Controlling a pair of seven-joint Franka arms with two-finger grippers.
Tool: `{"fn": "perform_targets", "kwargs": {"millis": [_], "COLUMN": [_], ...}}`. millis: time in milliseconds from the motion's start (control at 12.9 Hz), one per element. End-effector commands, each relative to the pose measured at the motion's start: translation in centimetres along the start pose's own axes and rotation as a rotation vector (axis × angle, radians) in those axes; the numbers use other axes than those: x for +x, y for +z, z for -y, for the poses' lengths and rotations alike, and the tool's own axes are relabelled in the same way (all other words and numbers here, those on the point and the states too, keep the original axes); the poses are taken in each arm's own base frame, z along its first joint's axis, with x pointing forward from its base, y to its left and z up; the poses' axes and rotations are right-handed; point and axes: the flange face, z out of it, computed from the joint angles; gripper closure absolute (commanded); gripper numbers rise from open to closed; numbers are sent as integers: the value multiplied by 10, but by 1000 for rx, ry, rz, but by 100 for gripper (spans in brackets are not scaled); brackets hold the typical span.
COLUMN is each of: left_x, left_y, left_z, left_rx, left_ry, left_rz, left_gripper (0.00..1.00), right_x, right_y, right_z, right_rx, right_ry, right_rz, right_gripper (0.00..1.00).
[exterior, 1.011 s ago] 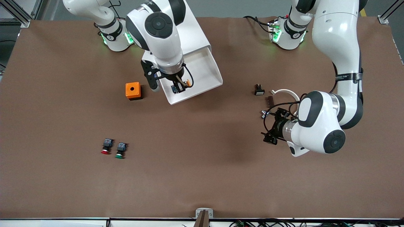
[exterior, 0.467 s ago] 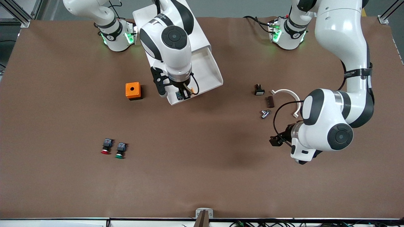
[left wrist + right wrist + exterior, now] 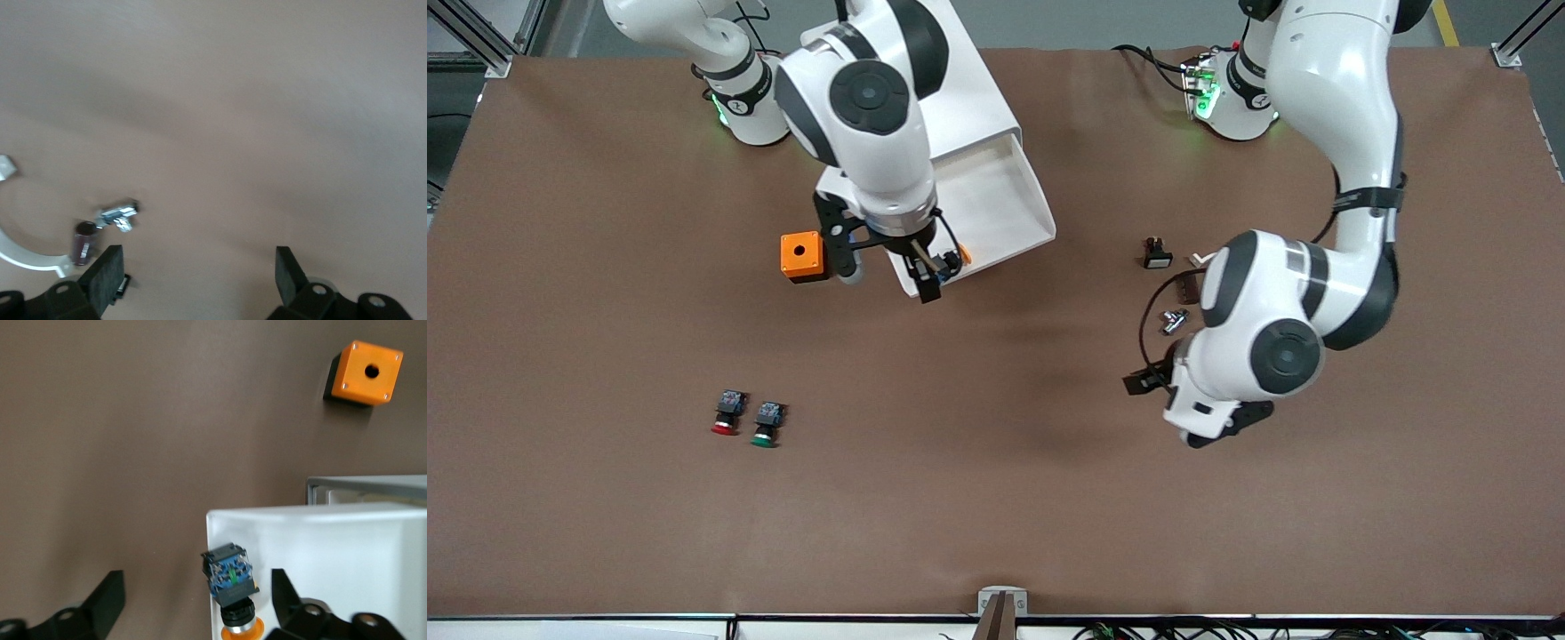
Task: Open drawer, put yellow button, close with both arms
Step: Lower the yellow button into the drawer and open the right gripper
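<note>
Bare brown table under red-capped button and green-capped button

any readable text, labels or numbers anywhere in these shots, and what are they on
None can be read.
Black band on the glossy white left arm: small print, too small to read.
Round marks on the black collars at both arm bases: too small to read.
Orange square box with a round hole, yellow-capped push button in the open white drawer: no lettering visible.
</note>
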Motion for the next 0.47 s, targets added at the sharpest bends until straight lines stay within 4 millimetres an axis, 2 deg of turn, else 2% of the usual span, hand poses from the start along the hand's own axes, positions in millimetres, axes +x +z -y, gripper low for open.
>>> {"fn": "perform_targets", "kwargs": {"millis": [0, 78, 156, 233, 311, 389], "left_x": [-31, -36, -46, -55, -71, -87], "left_y": [9, 12, 15, 14, 13, 17], "left_z": [-36, -49, -61, -67, -78, -90], "left_rx": [-13, -38, -49, -53, -59, -61], "left_ry": [-2, -21, -39, -63, -67, -83], "left_rz": [-48, -80, -92, -94, -90, -76], "left_gripper": [0, 0, 0, 0, 0, 0], "right_x": [37, 55, 89, 113, 139, 177], "right_y": [-36, -41, -43, -58, -76, -78], "right_z": [2, 1, 0, -5, -11, -18], "right_rx": [6, -12, -48, -42, -25, -61], "right_ry": [-141, -214, -270, -377, -510, -617], "right_rz": [5, 5, 6, 11, 11, 27], "right_gripper": [0, 0, 0, 0, 0, 0]}}
